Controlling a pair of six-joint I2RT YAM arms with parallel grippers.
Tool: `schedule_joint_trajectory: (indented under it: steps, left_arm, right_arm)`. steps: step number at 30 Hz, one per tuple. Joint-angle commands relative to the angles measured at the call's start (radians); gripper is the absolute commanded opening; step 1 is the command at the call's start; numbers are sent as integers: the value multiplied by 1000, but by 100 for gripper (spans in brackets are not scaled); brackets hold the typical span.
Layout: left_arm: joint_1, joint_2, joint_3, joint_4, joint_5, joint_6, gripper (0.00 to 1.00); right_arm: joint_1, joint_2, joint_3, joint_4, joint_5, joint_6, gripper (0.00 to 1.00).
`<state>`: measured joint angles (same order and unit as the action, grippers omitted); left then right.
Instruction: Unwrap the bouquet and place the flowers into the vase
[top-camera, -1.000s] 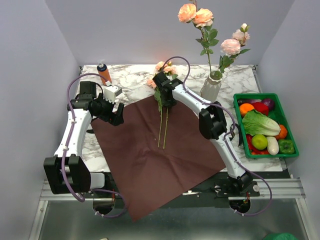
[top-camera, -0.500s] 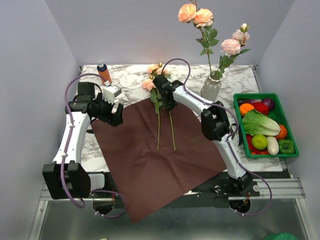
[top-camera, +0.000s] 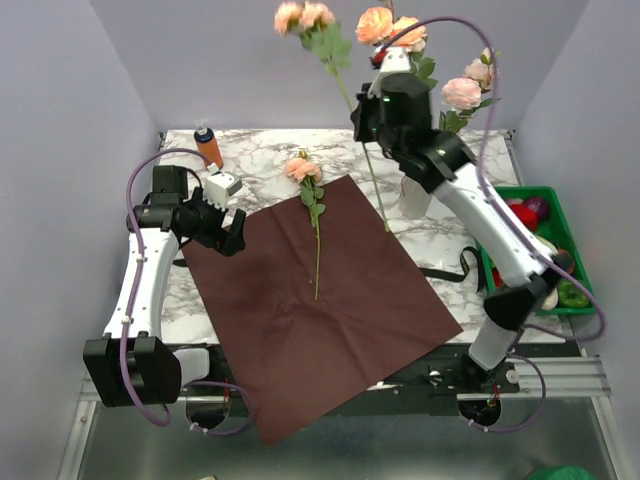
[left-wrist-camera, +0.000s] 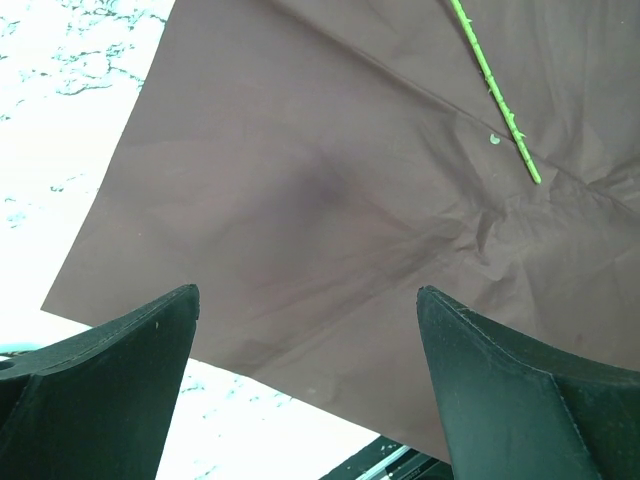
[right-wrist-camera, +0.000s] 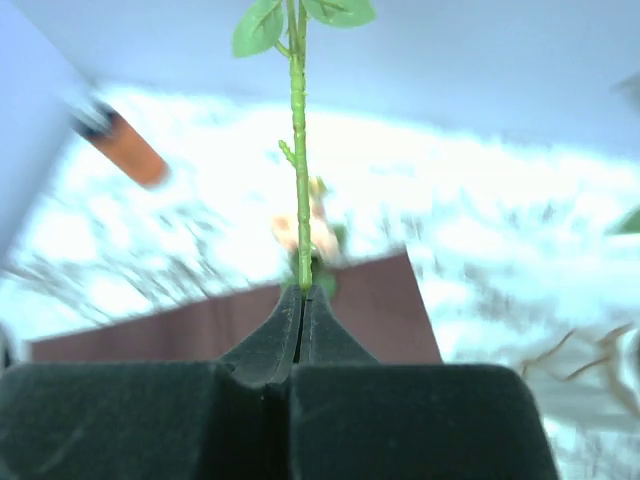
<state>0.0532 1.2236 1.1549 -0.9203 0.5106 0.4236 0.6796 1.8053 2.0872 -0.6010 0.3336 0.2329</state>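
Holding one peach rose (top-camera: 325, 42) high above the bench (top-camera: 260, 160), close to the vase (top-camera: 411, 203).
Nearest, the dark red paper (top-camera: 320, 340) is lying unfolded, and the left tool (left-wrist-camera: 308, 300) is hovering over its left corner, spread wide and gripping nothing. A second rose (top-camera: 317, 225) is lying on the paper. Farther back, the right tool (right-wrist-camera: 302, 295) is pinching the peach rose by its green stem. The white vase, partly hidden behind the right arm, is carrying other roses (top-camera: 461, 92).

Left pincer (left-wrist-camera: 308, 300) spread over dark red paper (left-wrist-camera: 300, 200), green stem (left-wrist-camera: 495, 95) on it
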Motion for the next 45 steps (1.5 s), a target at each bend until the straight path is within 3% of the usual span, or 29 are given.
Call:
schedule_joint_trajectory:
  steps: [1,10,13,14,17,20,25,33,45]
  left_arm:
    - [8,-29,26,-15,14,4,99]
    - [8,-27,42,-25,28,-11,99]
    - [8,-27,43,-23,26,-13,99]
    - [8,-27,45,-23,28,-13,99]
    - [8,-23,45,-18,23,-11,99]
    - [8,-9,48,-11,25,-14,99]
    - [8,16,66,-6,23,-20,99]
    - [8,27,66,15,0,-8,99]
    - [8,145,118,64,-1,-17,99]
  right_arm:
    - [29,-205,-145,294,-88,-211,1]
    - [43,-478,-286,592,14,-406,1]
    - [43,-584,-493,885,137,-542,1]
    - [43,-631,-557,1107,165,-646,1]
    - [43,-647,-728,1486,249,-821,1]
    - [43,-620,-786,1685,289,-978,1]
    - [41,-594,-816,1736,257,-986,1]
    - [-54,-439,-689,1857,209,-1008,1]
    - [-248,-297,-714,1908,148,-812,1]
